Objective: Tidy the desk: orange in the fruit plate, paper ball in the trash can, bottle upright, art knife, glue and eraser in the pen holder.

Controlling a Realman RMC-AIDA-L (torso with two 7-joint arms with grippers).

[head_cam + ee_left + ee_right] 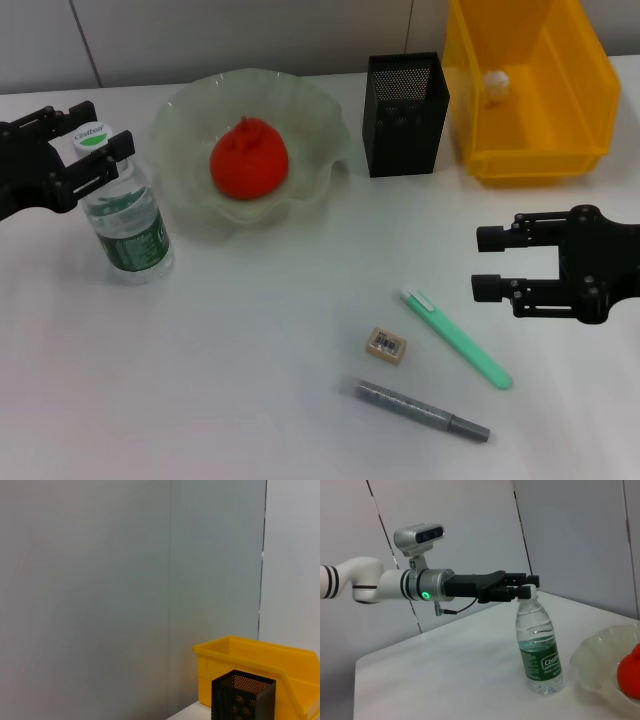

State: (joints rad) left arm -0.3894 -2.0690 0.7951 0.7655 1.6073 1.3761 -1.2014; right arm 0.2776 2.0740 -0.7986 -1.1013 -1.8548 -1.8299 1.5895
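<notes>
The clear bottle [126,215] [538,645] stands upright at the left of the table. My left gripper [98,135] [522,589] is at its white cap, fingers open on either side of it. The orange [248,158] [630,672] lies in the pale fruit plate [325,130] [592,655]. A paper ball [497,83] sits inside the yellow trash can [590,95] [260,662]. The green art knife [455,338], grey glue stick [415,408] and small eraser [386,345] lie on the table. My right gripper [489,264] hovers open, right of the knife. The black mesh pen holder [405,115] [242,696] stands beside the bin.
The white table [250,350] has bare room in front of the bottle and plate. A grey panelled wall [100,580] runs behind the desk.
</notes>
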